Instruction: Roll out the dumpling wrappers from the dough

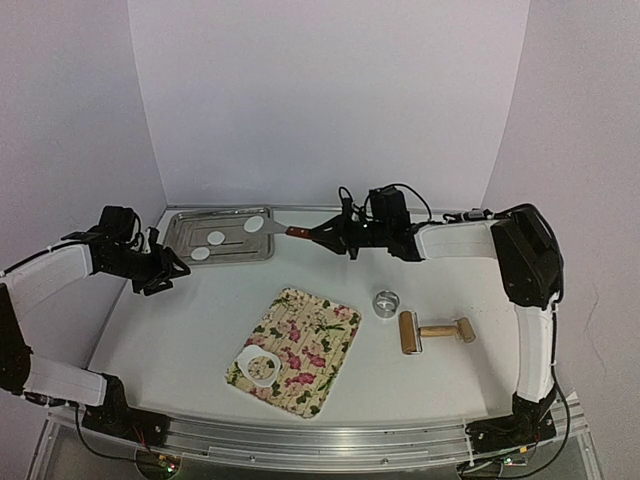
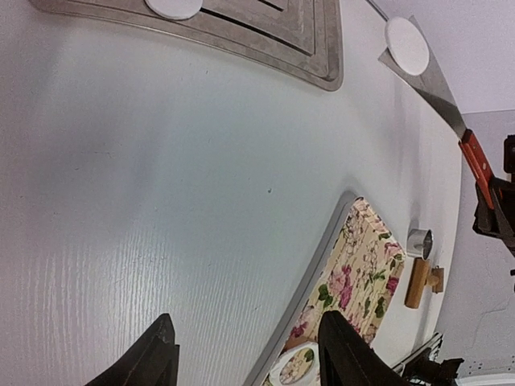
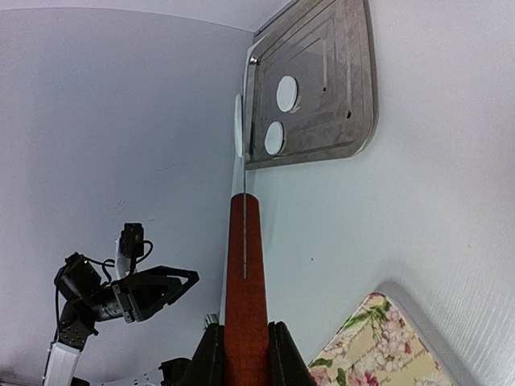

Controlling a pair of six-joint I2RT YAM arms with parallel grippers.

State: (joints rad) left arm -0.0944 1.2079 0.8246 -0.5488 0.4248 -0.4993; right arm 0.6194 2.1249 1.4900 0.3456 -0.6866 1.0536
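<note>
Two dumpling wrappers [image 1: 216, 238] [image 3: 286, 93] lie flat in the metal tray [image 1: 185, 228] at the back left. A third wrapper [image 1: 254, 224] [image 2: 406, 44] rests on the blade of a spatula, held level over the tray's right corner. My right gripper [image 1: 325, 235] [image 3: 245, 354] is shut on the spatula's red-brown handle [image 3: 245, 273]. My left gripper [image 1: 170, 270] [image 2: 249, 354] hangs open and empty over the bare table in front of the tray's left end. The dough sheet [image 1: 262, 368], with a round hole cut in it, lies on the floral mat [image 1: 320, 340].
The metal ring cutter [image 1: 386, 303] stands to the right of the mat, and a wooden rolling pin [image 1: 435, 332] lies beside it. White walls close the back and both sides. Bare table stretches between the tray and the mat.
</note>
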